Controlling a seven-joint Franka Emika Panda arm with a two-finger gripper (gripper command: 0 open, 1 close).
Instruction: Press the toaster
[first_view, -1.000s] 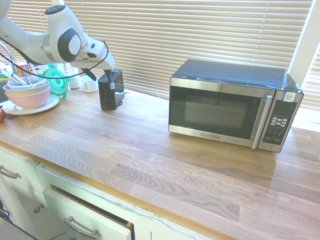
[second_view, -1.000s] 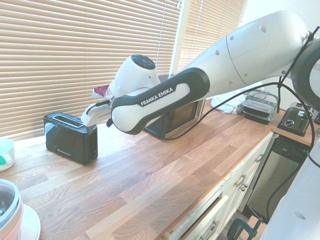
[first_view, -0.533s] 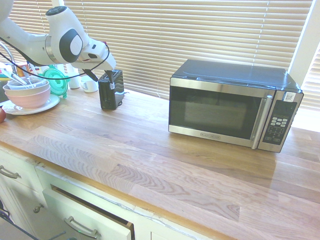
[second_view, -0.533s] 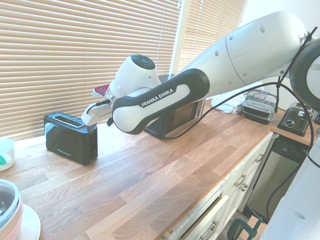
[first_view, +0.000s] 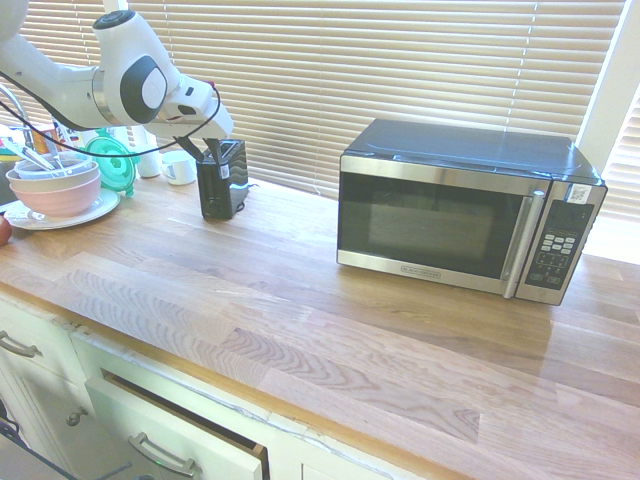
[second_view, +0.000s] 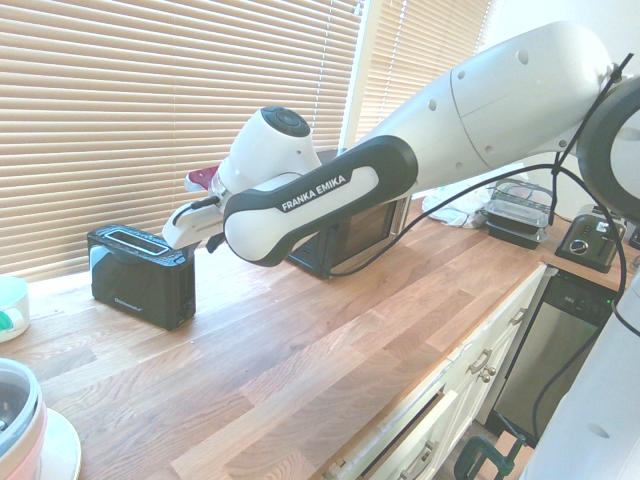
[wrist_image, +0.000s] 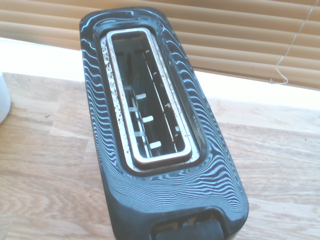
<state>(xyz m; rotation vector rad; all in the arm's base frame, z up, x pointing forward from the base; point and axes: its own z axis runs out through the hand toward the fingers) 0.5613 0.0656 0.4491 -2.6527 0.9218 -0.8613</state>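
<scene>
The toaster (first_view: 222, 180) is a small black upright box with a silvery slotted top, standing on the wooden counter near the blinds. In the second exterior view the toaster (second_view: 140, 275) sits at the left. My gripper (first_view: 202, 150) hovers just above the toaster's near end, its two dark fingers a little apart and nothing between them. From the other side, the gripper (second_view: 208, 240) hangs over the toaster's left end. The wrist view looks straight down on the toaster (wrist_image: 165, 195): its empty slot (wrist_image: 150, 105) and the black lever (wrist_image: 190, 232) at the near end.
A large black-and-steel microwave (first_view: 470, 210) stands further along the counter. Stacked bowls on a plate (first_view: 55, 190), a teal item (first_view: 110, 160) and a white mug (first_view: 180, 170) crowd the corner beyond the toaster. Closed blinds (first_view: 400, 70) run behind everything.
The fingers have drawn closer together. The wrist has edged slightly toward the toaster's end. The toaster has not moved.
</scene>
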